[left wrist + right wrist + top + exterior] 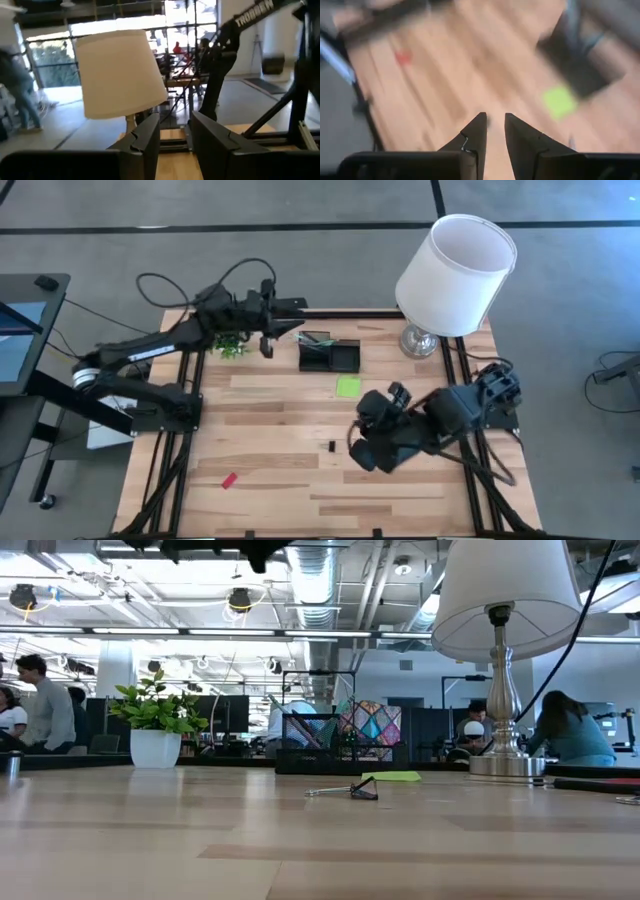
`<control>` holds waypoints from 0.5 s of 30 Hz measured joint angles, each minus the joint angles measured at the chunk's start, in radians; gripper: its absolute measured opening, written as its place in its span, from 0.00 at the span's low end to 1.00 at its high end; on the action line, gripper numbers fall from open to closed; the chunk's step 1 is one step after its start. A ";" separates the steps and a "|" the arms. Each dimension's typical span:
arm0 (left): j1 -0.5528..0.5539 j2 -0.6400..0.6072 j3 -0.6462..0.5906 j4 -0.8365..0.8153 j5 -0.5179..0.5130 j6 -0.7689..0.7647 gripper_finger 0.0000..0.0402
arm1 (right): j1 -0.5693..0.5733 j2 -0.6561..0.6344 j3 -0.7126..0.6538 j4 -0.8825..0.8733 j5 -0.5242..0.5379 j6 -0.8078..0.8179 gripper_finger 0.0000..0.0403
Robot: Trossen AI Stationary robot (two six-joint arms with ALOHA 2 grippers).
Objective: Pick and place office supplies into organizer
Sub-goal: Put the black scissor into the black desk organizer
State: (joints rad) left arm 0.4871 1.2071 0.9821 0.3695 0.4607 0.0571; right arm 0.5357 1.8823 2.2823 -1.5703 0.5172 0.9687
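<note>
The black organizer stands near the table's far edge with thin teal pens in it; the low view has the organizer beside the lamp. The lime-green sticky-note pad lies flat just in front of it. A tiny black clip rests mid-table. The red eraser lies toward the near left. My left gripper hovers high, left of the organizer, open and empty. My right gripper hangs just right of the clip, open a narrow gap, empty.
A white-shaded lamp stands at the far right corner. A small green potted plant sits left of the organizer, under my left arm. Bare wood spreads across the table's near half. People sit in the room beyond the table.
</note>
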 joint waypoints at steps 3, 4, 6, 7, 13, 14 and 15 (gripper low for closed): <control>-0.023 -0.058 0.000 -0.068 -0.050 -0.067 0.26 | -0.035 0.004 -0.080 0.000 -0.234 -0.037 0.16; -0.028 -0.074 0.000 -0.082 -0.056 -0.084 0.26 | -0.042 0.004 -0.108 -0.001 -0.299 -0.042 0.16; -0.038 -0.101 0.000 -0.107 -0.057 -0.111 0.26 | -0.049 0.000 -0.177 0.000 -0.399 -0.047 0.16; -0.043 -0.114 0.000 -0.121 -0.057 -0.123 0.26 | -0.049 -0.001 -0.214 -0.001 -0.430 -0.056 0.16; -0.077 -0.176 0.000 -0.131 -0.063 -0.152 0.26 | -0.045 -0.098 -0.517 0.000 -0.604 -0.048 0.16; -0.083 -0.184 0.000 -0.131 -0.068 -0.156 0.26 | -0.044 -0.135 -0.572 -0.001 -0.638 -0.031 0.16; -0.091 -0.191 0.000 -0.131 -0.072 -0.158 0.26 | -0.039 -0.176 -0.630 -0.003 -0.673 -0.011 0.16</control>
State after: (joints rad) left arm 0.3961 1.0162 0.9821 0.2382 0.3883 -0.1013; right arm 0.4970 1.7063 1.6521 -1.5734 -0.1553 0.9576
